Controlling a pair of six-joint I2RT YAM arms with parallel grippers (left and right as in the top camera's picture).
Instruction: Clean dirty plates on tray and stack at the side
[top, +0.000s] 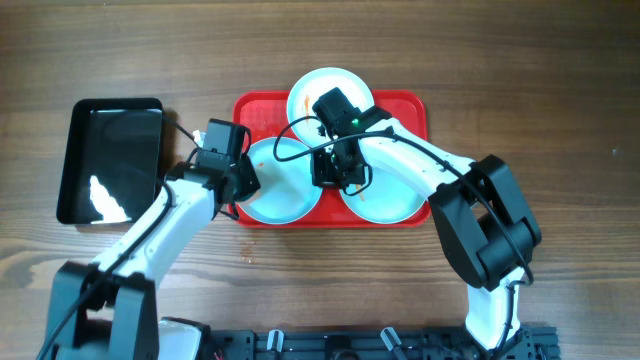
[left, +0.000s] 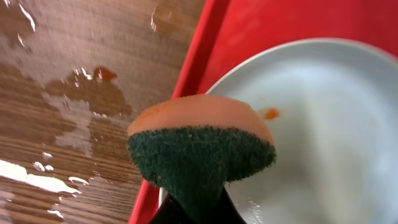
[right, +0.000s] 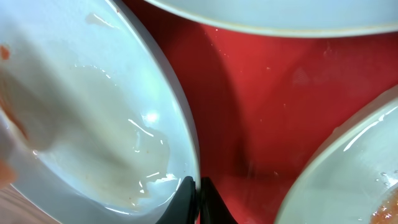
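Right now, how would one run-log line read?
left tool: holds orange-green sponge over pale round plate | right tool: pinching that plate's rim | site: large red plastic tray

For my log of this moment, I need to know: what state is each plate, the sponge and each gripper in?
left plate: wet, faint smears, rim pinched.
back plate: orange smear visible.
right plate: orange smear present.
sponge: gripped, over left plate's rim.
left gripper: shut on sponge.
right gripper: shut on left plate.

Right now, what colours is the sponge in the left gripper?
The sponge is orange foam with a dark green scouring layer; the left wrist view shows it best.
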